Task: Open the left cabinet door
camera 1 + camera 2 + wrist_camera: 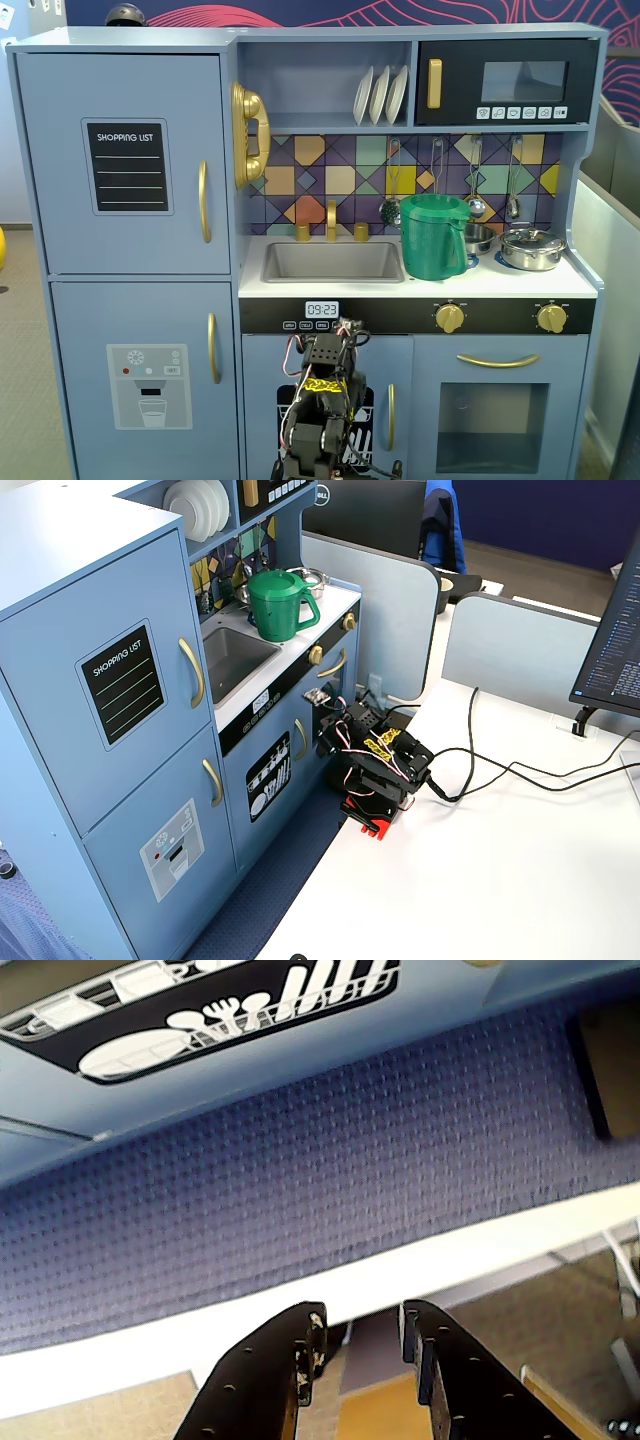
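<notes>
Presently the left cabinet door (125,163) sits flush and shut at the upper left corner of the toy kitchen (420,285), its chalkboard panel (126,167) facing outward and its gold handle (203,201) near the door's right edge. The arm (375,765) stands folded low on the white table (480,880), against the kitchen's front. The gripper (360,1345) points down at the table's edge, jaws slightly apart and holding nothing, well apart from that door.
</notes>
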`<state>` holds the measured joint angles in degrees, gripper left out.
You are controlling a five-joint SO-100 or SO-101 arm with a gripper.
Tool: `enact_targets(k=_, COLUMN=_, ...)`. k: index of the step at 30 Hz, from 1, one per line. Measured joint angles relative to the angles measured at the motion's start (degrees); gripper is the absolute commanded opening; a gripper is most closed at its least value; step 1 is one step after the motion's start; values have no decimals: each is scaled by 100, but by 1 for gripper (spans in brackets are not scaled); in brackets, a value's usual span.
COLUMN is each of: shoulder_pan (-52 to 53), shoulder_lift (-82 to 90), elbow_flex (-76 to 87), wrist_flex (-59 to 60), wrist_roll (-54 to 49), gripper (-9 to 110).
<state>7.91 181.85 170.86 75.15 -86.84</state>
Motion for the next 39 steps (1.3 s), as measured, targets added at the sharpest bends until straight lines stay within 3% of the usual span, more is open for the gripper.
enact_targets(k=11, shoulder_pan=-2479, shoulder_lift=-18, elbow_flex=-1134, wrist_flex=-141, wrist_roll=809, gripper=2)
enact_targets(k=21, shoulder_pan=-2953, shoulder_lift=-352, elbow_flex=-2883, wrist_flex=-1802, wrist_roll=-923, gripper=3)
enact_targets(k=39, shoulder_pan=-3727, shoulder_lift=-3410, elbow_flex=-4931, wrist_flex=-4764, wrist_roll=-1907, gripper=6)
